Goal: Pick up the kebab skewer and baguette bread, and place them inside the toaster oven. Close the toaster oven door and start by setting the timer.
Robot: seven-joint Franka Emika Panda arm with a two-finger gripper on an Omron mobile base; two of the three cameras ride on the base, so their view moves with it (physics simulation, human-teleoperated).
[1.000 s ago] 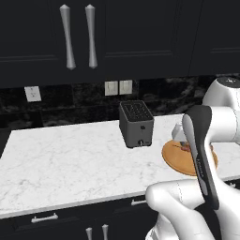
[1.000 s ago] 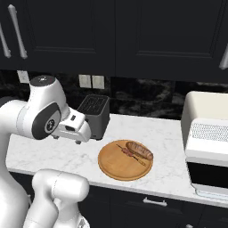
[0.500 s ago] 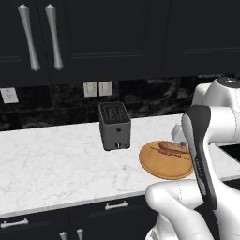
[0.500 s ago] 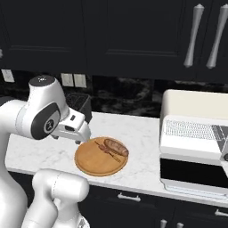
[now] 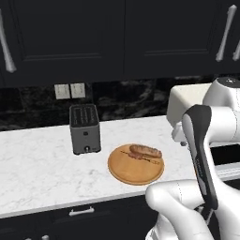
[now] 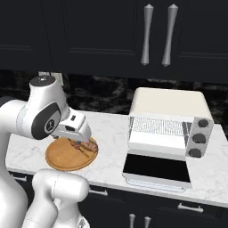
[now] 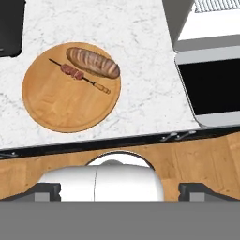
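Hand (image 7: pixel 120 190) open, high above plate (image 7: pixel 47 108)

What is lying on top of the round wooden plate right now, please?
On the wooden plate lie the baguette and, right beside it, the kebab skewer. In the right base view the arm covers part of the plate.

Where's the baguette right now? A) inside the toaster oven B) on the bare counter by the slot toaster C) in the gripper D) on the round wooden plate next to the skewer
D: the baguette bread lies on the wooden plate right beside the kebab skewer, while the toaster oven stands to the side with its door folded down.
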